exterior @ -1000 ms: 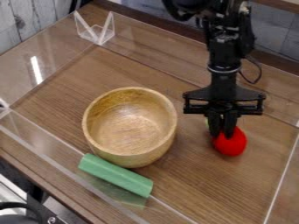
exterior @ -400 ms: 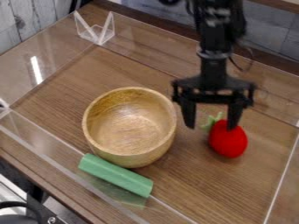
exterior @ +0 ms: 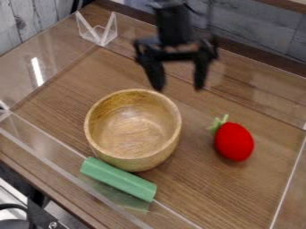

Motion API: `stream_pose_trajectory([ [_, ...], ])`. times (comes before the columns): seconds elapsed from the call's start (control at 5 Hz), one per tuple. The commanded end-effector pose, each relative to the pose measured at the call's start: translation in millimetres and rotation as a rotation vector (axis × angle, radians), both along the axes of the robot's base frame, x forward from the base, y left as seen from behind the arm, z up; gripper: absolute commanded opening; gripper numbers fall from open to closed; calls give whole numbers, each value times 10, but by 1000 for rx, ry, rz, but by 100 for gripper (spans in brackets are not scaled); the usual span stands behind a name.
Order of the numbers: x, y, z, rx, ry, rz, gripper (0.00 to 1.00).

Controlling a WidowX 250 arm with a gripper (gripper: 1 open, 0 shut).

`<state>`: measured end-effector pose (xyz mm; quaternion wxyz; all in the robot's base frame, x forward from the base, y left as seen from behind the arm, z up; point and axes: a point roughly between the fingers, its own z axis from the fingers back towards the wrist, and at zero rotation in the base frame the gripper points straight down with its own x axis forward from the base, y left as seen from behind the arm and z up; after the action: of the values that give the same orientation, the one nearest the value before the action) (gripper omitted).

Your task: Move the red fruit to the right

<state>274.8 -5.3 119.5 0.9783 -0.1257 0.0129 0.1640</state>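
The arm (exterior: 180, 27) is moving away behind the wooden bowl (exterior: 132, 131), its gripper (exterior: 180, 85) now standing apart and holding nothing; the red fruit (exterior: 233, 141) is resting right of the bowl, so the task is seeming done

The fruit (exterior: 234, 142) is a strong, even red with a green top (exterior: 220, 121); the bowl (exterior: 132, 130) is pale tan, lighter along its rim; the block (exterior: 118, 179) is plain mid-green; the table (exterior: 60, 99) is warm brown wood crossed by thin pale lines; the arm (exterior: 191, 38) looks black, though its blur makes finer shades hard to tell
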Motion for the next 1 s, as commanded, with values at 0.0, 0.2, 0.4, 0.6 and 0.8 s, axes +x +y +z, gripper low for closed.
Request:
stream_pose_trajectory([
  [0.0,74,305,281,18,-118,-106,100],
  [0.2,133,616,340,52,-159,-201,100],
  [0.4,166,809,298,94,-183,-300,100],
  [0.6,238,756,289,120,-200,-365,100],
  [0.8,325,705,266,146,-212,-408,100],
])
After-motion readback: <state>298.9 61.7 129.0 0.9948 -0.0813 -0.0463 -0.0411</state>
